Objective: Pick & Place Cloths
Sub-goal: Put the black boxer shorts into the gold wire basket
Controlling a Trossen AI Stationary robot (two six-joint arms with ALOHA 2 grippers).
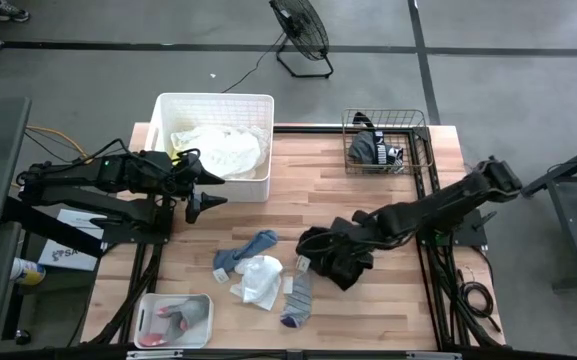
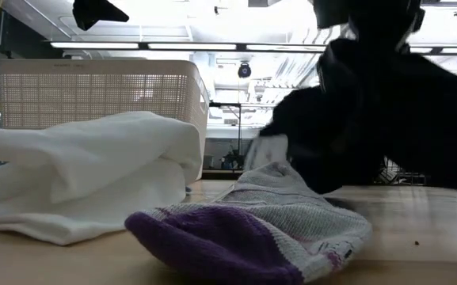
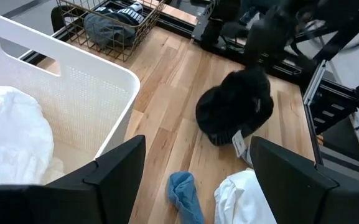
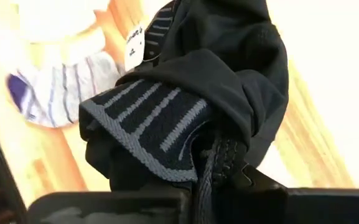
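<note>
Mid-task: right tool clamped on black garment at worktop centre, left tool open and empty by white bin holding white cloth; blue sock, white garment, striped sock still loose

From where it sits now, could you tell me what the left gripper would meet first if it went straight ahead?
Probably the black garment, which lies straight ahead past the left gripper; depth is hard to judge.
</note>
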